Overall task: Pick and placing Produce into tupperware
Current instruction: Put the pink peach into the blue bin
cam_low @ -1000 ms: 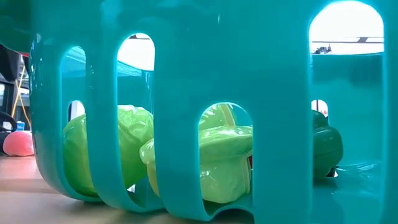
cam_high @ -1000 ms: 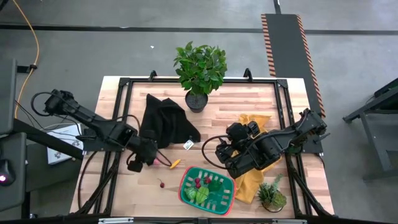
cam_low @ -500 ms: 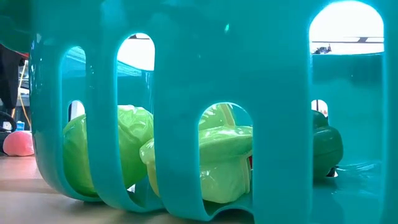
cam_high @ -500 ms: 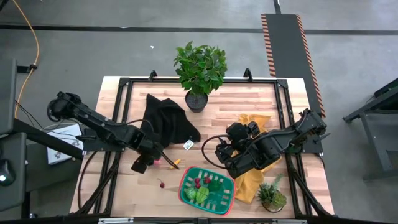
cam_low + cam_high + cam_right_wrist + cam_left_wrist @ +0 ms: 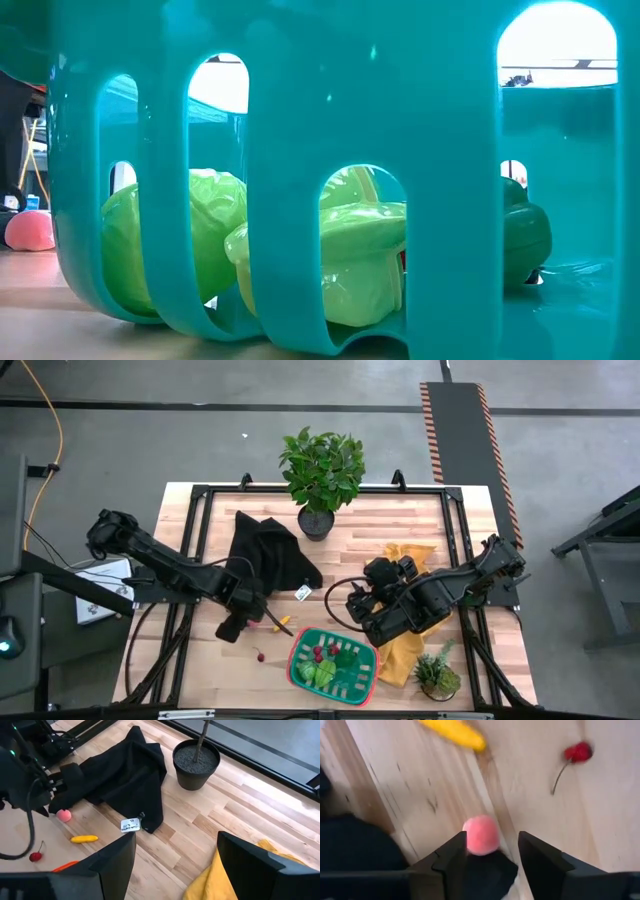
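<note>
Overhead shot of a wooden desk [image 5: 400, 530] w/ two dark robot arms. The left tool [image 5: 492, 851] sits low over the desk's left-centre, just beside a crumpled black cloth [image 5: 268, 555]. Its wrist cam shows the fingers [image 5: 451, 854] parted, w/ a small pink ball [image 5: 481, 835] lying on the wood between the tips; the ball seems to touch one finger, but nothing is clamped. Near it on the boards: a small yellow banana-shaped piece [image 5: 454, 732] and a red cherry w/ stem [image 5: 577, 752].

The right tool [image 5: 175, 855] hovers over the desk's middle-right, above the edge of a yellow cloth [image 5: 405, 645], jaws wide apart & holding nothing.

The tupperware [image 5: 334, 666], a green tray w/ red rim, rests at the front edge of the desk, centre, close to the right arm. Inside it: lime-green produce [image 5: 318, 674], a dark green piece [image 5: 346, 657] and small red bits [image 5: 322, 651]. The desk-level cam is nearly filled by the tray's slotted teal-looking wall [image 5: 300, 150], pale green pieces showing through the slots.

A leafy potted plant [image 5: 322, 470] stands at the back-centre; a smaller potted plant [image 5: 437, 673] sits at the front right corner. A small white tag [image 5: 130, 825] lies at the black cloth's edge.
</note>
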